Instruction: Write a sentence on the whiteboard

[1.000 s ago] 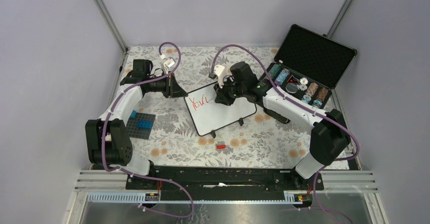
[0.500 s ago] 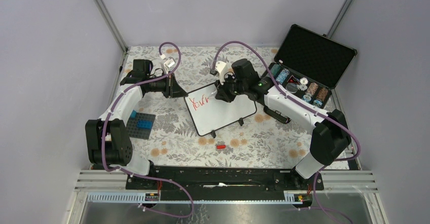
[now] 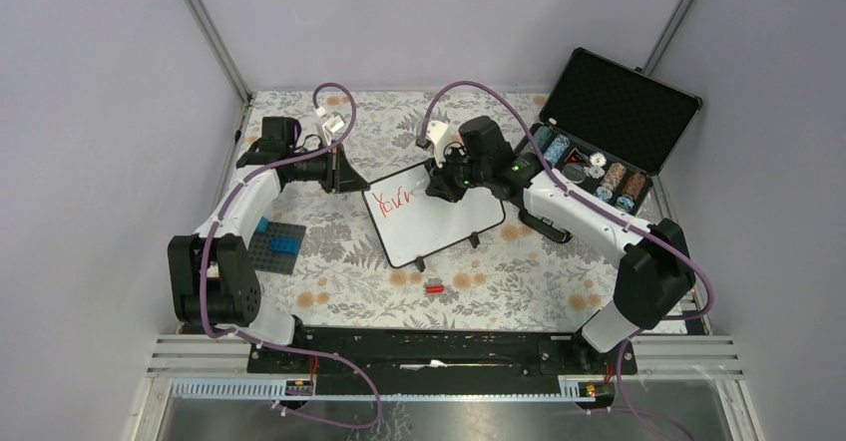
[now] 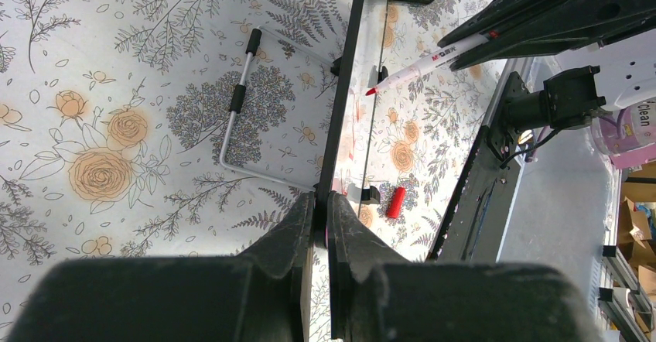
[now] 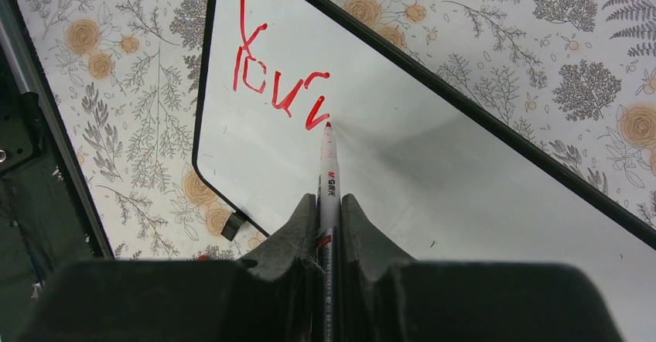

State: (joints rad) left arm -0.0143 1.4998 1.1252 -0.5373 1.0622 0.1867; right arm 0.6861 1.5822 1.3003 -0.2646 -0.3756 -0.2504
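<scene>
The whiteboard lies tilted on the floral table, and its black rim shows edge-on in the left wrist view. The sentence is a few red letters reading about "You'v" at the board's upper left. My left gripper is shut on the board's left edge. My right gripper is shut on a white red-tipped marker. The marker tip touches the board just right of the last red stroke. The marker also shows in the left wrist view.
An open black case with rows of chips stands at the back right. A blue brick plate lies at the left. A red marker cap lies in front of the board. A black object lies under the right arm.
My right gripper has moved slightly right and up with the marker, and another red stroke has been added to the text. The left arm has not moved.
</scene>
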